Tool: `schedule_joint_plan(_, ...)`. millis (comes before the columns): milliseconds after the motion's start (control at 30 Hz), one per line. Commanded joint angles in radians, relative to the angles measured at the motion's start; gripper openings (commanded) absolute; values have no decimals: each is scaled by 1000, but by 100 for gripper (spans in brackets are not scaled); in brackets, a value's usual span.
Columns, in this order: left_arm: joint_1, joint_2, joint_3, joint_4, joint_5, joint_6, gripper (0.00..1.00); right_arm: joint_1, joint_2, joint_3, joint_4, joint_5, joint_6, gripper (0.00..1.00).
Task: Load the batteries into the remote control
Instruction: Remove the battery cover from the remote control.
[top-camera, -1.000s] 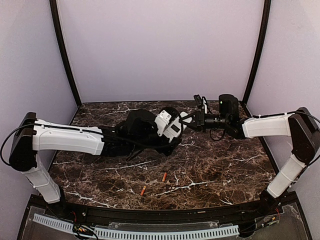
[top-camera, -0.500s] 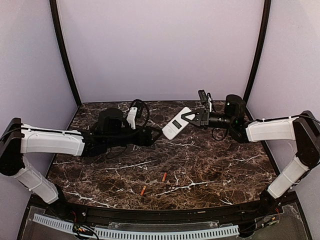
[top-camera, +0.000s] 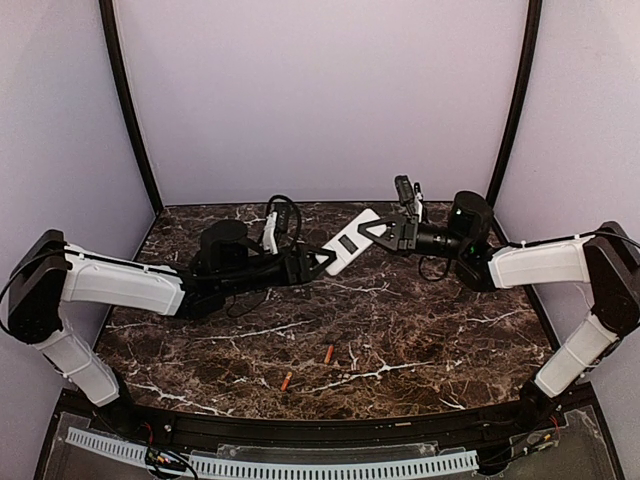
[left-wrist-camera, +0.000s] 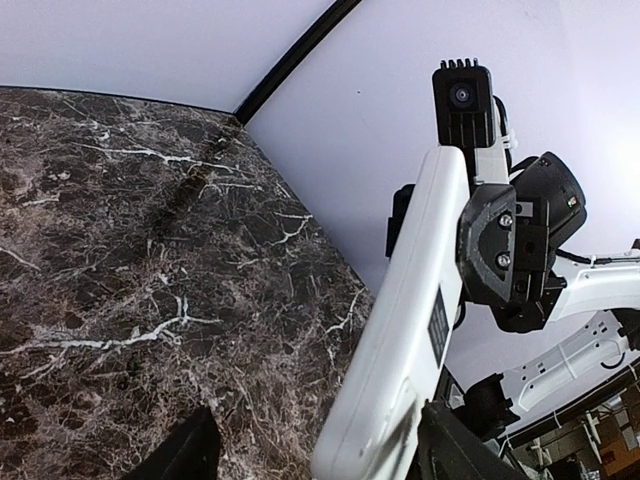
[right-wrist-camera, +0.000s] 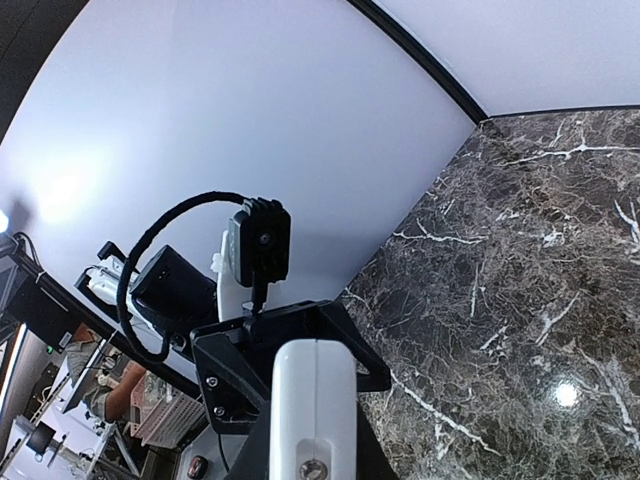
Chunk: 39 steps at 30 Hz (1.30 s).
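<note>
Above the table (top-camera: 450, 330), right claw (top-camera: 373, 232) grips the remote control (top-camera: 347, 243), its lower end between the left claw's (top-camera: 318, 263) spread fingers (left-wrist-camera: 188, 455).

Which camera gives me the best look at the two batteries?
The top external view. It alone shows the batteries, lying apart on the table just ahead of the arm bases. Neither wrist view catches them; both look at the remote control held above the marble.

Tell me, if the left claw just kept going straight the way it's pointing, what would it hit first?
Almost certainly the remote control: the left gripper points at its near end, jaws open, while the right gripper holds it aloft.
</note>
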Motion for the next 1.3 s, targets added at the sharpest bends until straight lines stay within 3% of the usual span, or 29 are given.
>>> schedule_joint_plan(0,0,13,15,45,21,-33,67,22,12,21,34,25,-5,0)
schedule_joint_plan(200,0,20,23,39,30,-25,49,30,4,22,35,28,-10,0)
schedule_joint_plan(800,0,-3,-11,91,84,4,19,4,-18,9,113,-5,34,0)
schedule_joint_plan(933,6,-1,-14,109,97,-8,19,-3,-16,1,157,-14,61,0)
schedule_joint_plan(1033,10,0,-9,94,92,-15,37,-5,-14,2,160,-14,63,0)
schedule_joint_plan(1100,10,-1,0,69,79,-14,44,-5,-14,4,153,-11,58,0)
schedule_joint_plan(1267,10,-6,6,37,63,-13,44,-5,-27,15,73,12,10,0)
